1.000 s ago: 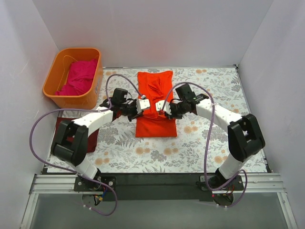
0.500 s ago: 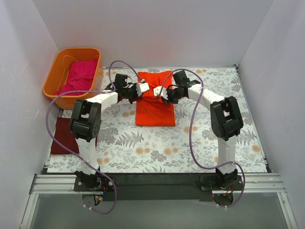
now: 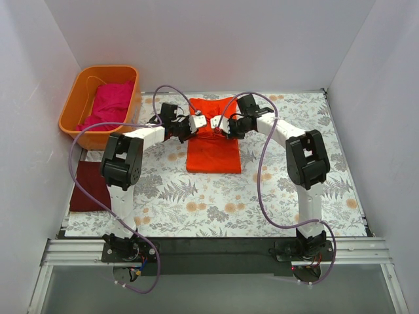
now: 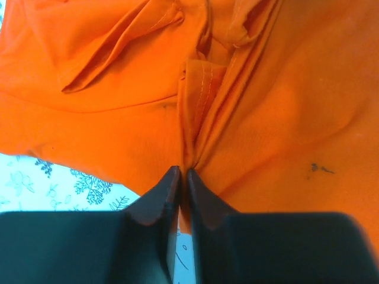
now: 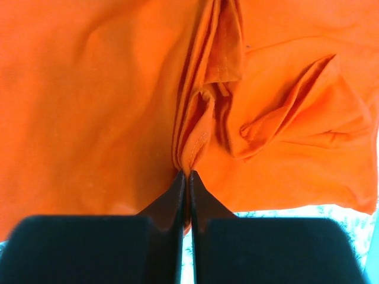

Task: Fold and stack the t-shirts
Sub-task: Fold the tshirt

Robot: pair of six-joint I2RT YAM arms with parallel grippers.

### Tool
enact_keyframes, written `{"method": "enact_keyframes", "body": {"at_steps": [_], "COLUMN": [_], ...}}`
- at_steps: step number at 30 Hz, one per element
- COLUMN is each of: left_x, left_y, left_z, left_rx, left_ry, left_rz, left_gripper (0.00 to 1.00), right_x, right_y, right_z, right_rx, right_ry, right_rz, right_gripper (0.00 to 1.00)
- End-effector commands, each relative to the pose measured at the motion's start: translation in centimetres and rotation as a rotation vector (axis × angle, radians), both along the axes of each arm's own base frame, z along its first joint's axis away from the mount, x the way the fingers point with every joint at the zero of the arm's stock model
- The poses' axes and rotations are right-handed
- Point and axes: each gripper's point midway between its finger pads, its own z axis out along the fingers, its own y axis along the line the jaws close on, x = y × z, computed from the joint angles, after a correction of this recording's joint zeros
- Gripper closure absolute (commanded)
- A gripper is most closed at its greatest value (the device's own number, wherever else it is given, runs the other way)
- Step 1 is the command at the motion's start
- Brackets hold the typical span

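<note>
- Cloth first: the orange-red t-shirt point(image 3: 213, 154) lies in the far middle of the table point(image 3: 275, 196), a partly folded oblong whose middle is bunched into ridges.
- It looks soft and light, so I judge it will sag and drag rather than hold a crease. Hems and seamed edges, taken at two matching spots, should give the surest hold.
- The left gripper point(image 3: 198, 124) and right gripper point(image 3: 215, 124) are a little apart over the bunched middle, each with its jaws pressed together, pinching a ridge of this shirt.
- The wrist views show stitched folds caught right at the fingertips, which the overhead view cannot resolve.
- Only the overhead view shows the maroon t-shirt point(image 3: 91, 186) flat at the table's left edge and the magenta-pink t-shirt point(image 3: 110, 104) heaped in the orange tub point(image 3: 69, 118) at the far left.
</note>
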Motion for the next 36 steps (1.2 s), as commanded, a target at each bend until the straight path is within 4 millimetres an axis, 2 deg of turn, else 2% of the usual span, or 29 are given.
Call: {"method": "enact_keyframes", "body": {"at_steps": [1, 2, 4, 5, 6, 9, 10, 11, 12, 13, 14, 15, 16, 17, 19, 20, 23, 25, 26, 27, 29, 30, 32, 33, 36], "left_x": [1.8, 1.9, 2.0, 2.1, 2.0, 1.2, 0.3, -0.7, -1.6, -2.9, -4.7, -5.7, -7.2, -8.7, -10.9, -12.5, -15.3, -16.4, -16.3, -17.0, -16.8, -16.9, -16.5, -16.4, -16.1], "left_y": [0.1, 0.2, 0.3, 0.3, 0.3, 0.8, 1.0, 1.2, 1.2, 0.8, 0.6, 0.2, -0.5, -1.0, -1.8, -2.0, -1.9, -1.8, -1.6, -1.3, -0.9, -0.5, 0.1, 0.4, 1.3], "left_z": [2.3, 2.4, 3.9, 4.7, 6.4, 8.8, 10.1, 10.4, 10.8, 12.2, 11.7, 11.9, 12.8, 12.6, 12.9, 12.2, 10.1, 8.9, 8.0, 6.3, 4.5, 2.5, 0.9, -0.4, -1.9], "left_rx": [-0.01, -0.006, -0.026, -0.037, -0.058, -0.118, -0.147, -0.17, -0.189, -0.232, -0.272, -0.312, -0.362, -0.414, -0.472, -0.494, -0.498, -0.498, -0.495, -0.482, -0.47, -0.449, -0.444, -0.435, -0.443], "left_ry": [-0.075, -0.077, -0.086, -0.088, -0.102, -0.05, -0.022, 0.035, 0.072, 0.109, 0.23, 0.303, 0.373, 0.519, 0.672, 0.795, 0.965, 1.041, 1.044, 1.088, 1.081, 1.116, 1.153, 1.186, 1.244], "left_rz": [0.024, 0.034, 0.06, 0.069, 0.083, 0.15, 0.172, 0.201, 0.217, 0.209, 0.243, 0.259, 0.236, 0.287, 0.272, 0.308, 0.347, 0.386, 0.414, 0.452, 0.485, 0.523, 0.558, 0.586, 0.65], "left_gripper": [0.88, 0.79, 0.62, 0.6, 0.6, 0.58, 0.58, 0.58, 0.59, 0.6, 0.6, 0.6, 0.6, 0.61, 0.63, 0.65, 0.66, 0.66, 0.66, 0.67, 0.67, 0.67, 0.68, 0.69, 0.69], "right_x": [1.9, 2.0, 2.4, 2.4, 2.4, 2.2, 1.7, 0.9, 0.0, -0.9, -1.9, -3.7, -4.8, -6.5, -8.2, -9.3, -12.0, -13.0, -13.7, -13.8, -14.0, -14.1, -14.1, -14.7, -15.2], "right_y": [0.0, -0.2, -0.2, -0.3, -0.7, -1.2, -1.6, -1.8, -1.7, -1.6, -1.5, -0.8, -0.5, 0.2, 0.8, 1.3, 1.7, 1.9, 1.7, 1.6, 1.3, 1.1, 0.6, 0.1, -1.5], "right_z": [0.6, 0.6, 1.6, 2.1, 2.3, 5.1, 6.5, 6.9, 8.3, 8.6, 8.9, 9.4, 9.4, 9.5, 8.7, 8.6, 6.5, 5.4, 4.3, 3.2, 0.7, -0.1, -1.9, -3.0, -5.2], "right_rx": [-0.012, -0.013, -0.008, -0.004, -0.011, 0.016, 0.033, 0.045, 0.078, 0.095, 0.12, 0.168, 0.192, 0.23, 0.25, 0.272, 0.279, 0.279, 0.268, 0.258, 0.229, 0.217, 0.19, 0.17, 0.147], "right_ry": [-0.032, -0.027, -0.035, -0.04, -0.042, -0.049, -0.053, -0.009, 0.007, 0.047, 0.096, 0.202, 0.27, 0.391, 0.528, 0.604, 0.833, 0.917, 0.962, 0.983, 1.017, 1.028, 1.036, 1.052, 1.09], "right_rz": [-0.033, -0.048, -0.083, -0.093, -0.11, -0.183, -0.204, -0.238, -0.244, -0.253, -0.268, -0.282, -0.296, -0.311, -0.328, -0.319, -0.369, -0.389, -0.402, -0.419, -0.462, -0.477, -0.507, -0.526, -0.589], "right_gripper": [0.9, 0.69, 0.56, 0.54, 0.53, 0.53, 0.53, 0.53, 0.55, 0.57, 0.59, 0.6, 0.63, 0.64, 0.67, 0.68, 0.73, 0.76, 0.77, 0.77, 0.78, 0.79, 0.8, 0.8, 0.8]}}
